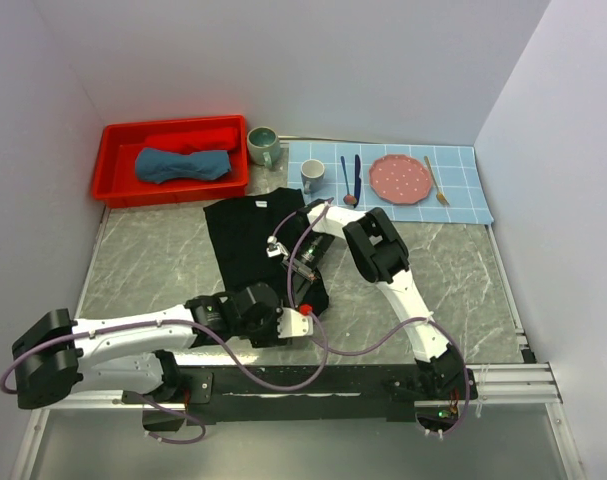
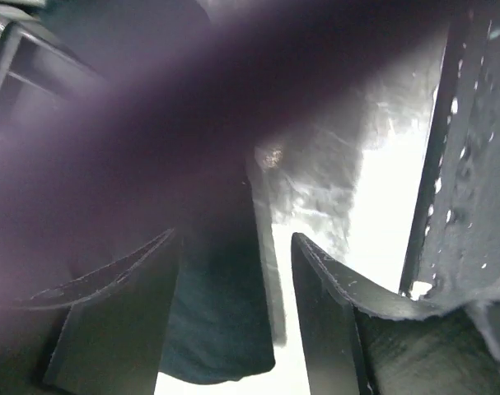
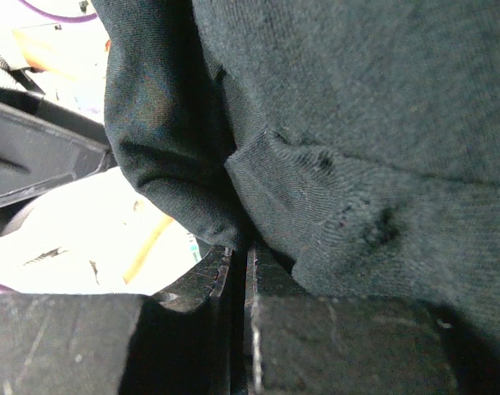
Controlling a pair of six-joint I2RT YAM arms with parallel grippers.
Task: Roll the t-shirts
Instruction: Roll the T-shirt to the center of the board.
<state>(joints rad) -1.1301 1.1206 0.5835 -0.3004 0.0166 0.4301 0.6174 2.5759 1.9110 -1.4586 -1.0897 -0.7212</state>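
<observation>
At the near end of the grey marble-patterned table [image 1: 463, 290], the left gripper [image 1: 303, 318] lies low beside the near hem of the large black cloth t-shirt [image 1: 248, 245]. Its wrist view shows the two dark fingers [image 2: 332, 329] standing apart. A fold of black cloth hangs in the gap close to one finger, and bright table shows beside the other.

Just beyond it, the right gripper [image 1: 305, 275] reaches down onto the shirt's near right corner. Its fingers [image 3: 332, 346] are pressed together, and the ribbed hem of the shirt is pinched between them, bunching above them in soft folds.

The shirt lies mid-table with its collar at the far end. Its far part lies flat, and the near part is gathered and creased around both grippers.

Farther back on the left, a red plastic tray [image 1: 118, 160] holds the slate-blue rolled t-shirt [image 1: 181, 165]. To its right stand a green mug [image 1: 263, 145] and a pale mug [image 1: 312, 175]. Beyond them a blue-checked placemat [image 1: 458, 195] carries a pink plate [image 1: 400, 178] and cutlery.
</observation>
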